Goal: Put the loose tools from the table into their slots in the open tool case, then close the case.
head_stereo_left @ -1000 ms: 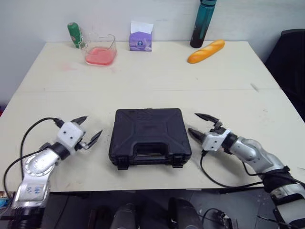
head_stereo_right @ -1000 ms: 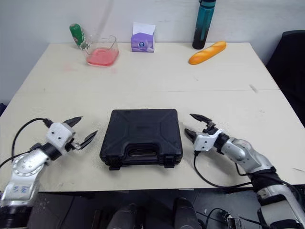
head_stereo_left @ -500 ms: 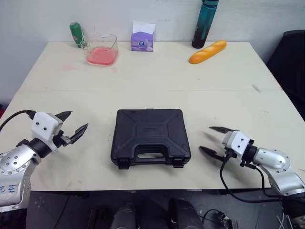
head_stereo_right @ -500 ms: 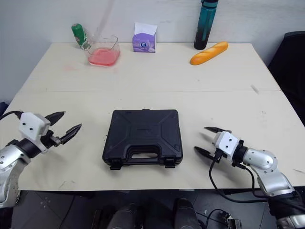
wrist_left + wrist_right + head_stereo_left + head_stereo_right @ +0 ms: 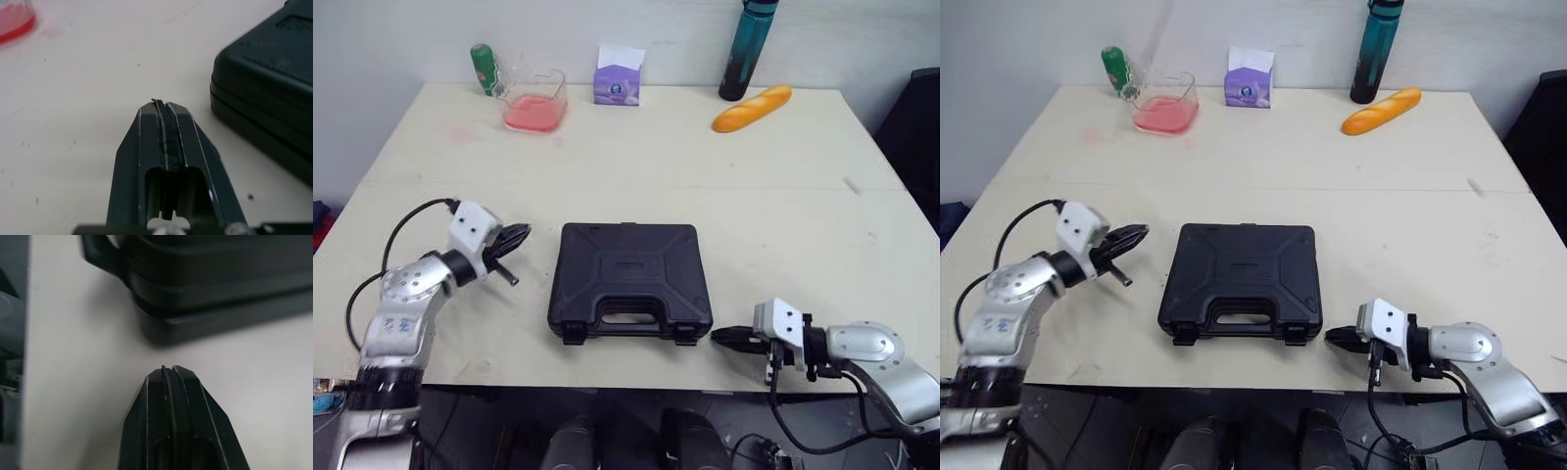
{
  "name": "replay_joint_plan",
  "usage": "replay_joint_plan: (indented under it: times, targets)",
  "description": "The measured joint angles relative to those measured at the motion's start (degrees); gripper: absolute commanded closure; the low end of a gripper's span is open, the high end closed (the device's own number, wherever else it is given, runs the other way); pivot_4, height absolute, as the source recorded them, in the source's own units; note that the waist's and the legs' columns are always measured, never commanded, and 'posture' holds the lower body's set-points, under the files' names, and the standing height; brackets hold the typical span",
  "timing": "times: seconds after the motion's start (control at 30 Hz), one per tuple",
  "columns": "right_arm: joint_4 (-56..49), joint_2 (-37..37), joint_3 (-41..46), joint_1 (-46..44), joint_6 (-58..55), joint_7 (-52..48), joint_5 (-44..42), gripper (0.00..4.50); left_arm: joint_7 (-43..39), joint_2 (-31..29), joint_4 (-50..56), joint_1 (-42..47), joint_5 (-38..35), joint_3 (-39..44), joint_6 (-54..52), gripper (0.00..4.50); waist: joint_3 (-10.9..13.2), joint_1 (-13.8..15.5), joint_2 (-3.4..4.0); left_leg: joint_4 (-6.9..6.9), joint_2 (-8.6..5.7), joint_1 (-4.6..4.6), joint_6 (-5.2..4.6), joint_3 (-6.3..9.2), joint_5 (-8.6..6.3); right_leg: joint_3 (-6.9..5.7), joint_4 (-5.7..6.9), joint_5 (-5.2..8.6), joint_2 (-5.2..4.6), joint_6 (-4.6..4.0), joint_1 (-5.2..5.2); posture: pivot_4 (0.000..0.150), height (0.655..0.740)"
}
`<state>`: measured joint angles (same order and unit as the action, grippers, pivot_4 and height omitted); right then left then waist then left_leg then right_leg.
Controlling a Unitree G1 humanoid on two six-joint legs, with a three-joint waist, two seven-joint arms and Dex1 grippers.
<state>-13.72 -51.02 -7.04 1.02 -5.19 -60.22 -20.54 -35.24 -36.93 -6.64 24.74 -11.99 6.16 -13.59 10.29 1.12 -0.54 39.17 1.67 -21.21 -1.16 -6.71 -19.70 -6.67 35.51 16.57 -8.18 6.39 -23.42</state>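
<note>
The black tool case [image 5: 628, 279] lies with its lid down in the middle of the table, handle toward the near edge. My left gripper [image 5: 517, 237] hovers just left of the case, shut with nothing in it; its closed fingers [image 5: 166, 132] point toward the case's corner [image 5: 266, 103]. My right gripper [image 5: 722, 337] sits at the table's near edge, right of the case's front corner, shut and empty. Its pressed-together fingers [image 5: 168, 396] aim at the case's side [image 5: 210, 298].
Along the far edge of the table stand a green bottle [image 5: 485, 68], a clear container of pink liquid [image 5: 534, 100], a purple tissue box [image 5: 619, 77], a teal bottle [image 5: 749, 49] and a bread loaf [image 5: 751, 107]. A black chair [image 5: 915, 127] stands at the right.
Both grippers have gone from open to shut. The left has swung in toward the case's left side; the right has drawn back to the near table edge. The camera has shifted.
</note>
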Motion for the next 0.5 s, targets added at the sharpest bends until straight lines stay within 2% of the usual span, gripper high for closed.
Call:
replay_joint_plan:
  times: [0.5]
  targets:
    - [-0.4,6.0,-1.3,-1.3,-0.7,0.7,4.2,4.49,-0.9,8.9,-26.6,16.1,5.7,-6.0,4.5,4.48,-0.1,-0.2,-0.32,0.14,0.04,0.02,0.08,-0.13,0.01,0.07,0.00,-0.05,0.40,-0.03,-0.01,0.150,0.7400]
